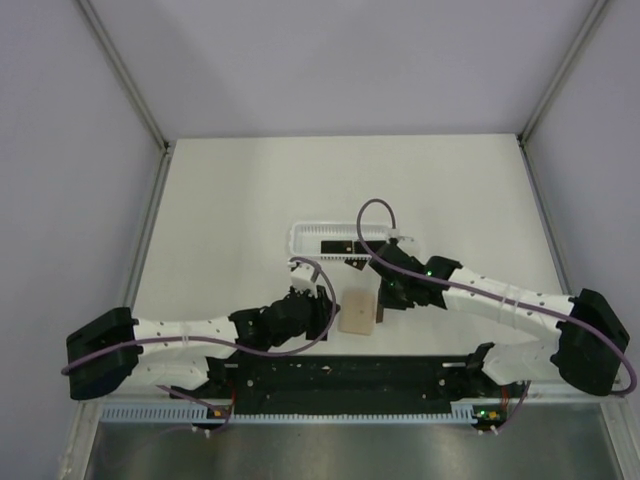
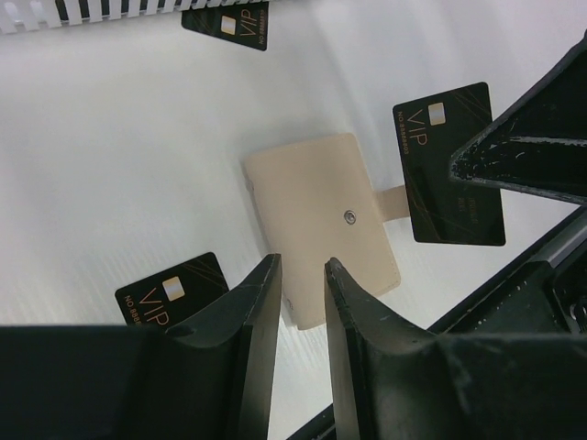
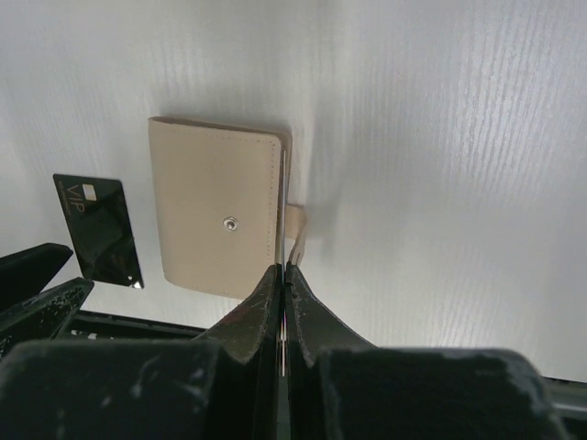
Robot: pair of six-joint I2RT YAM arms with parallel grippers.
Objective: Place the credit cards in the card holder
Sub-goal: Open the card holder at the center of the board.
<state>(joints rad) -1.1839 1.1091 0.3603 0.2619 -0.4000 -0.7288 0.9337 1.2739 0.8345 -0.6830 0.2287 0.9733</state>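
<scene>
Slippage risk: right gripper [image 3: 284,270], clamped on VIP credit card [image 2: 431,202], may shove unpinned card holder [image 2: 321,220]; left gripper [image 2: 303,266] slightly parted, empty.

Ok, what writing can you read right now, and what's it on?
"VIP" - held card, in the right hand.
"VIP" - top card, by the basket.
"VIP" and "NO 888", then cut off - low card, beside the left hand.
Other print on the cards: too small to read.
Holder: no text.
</scene>
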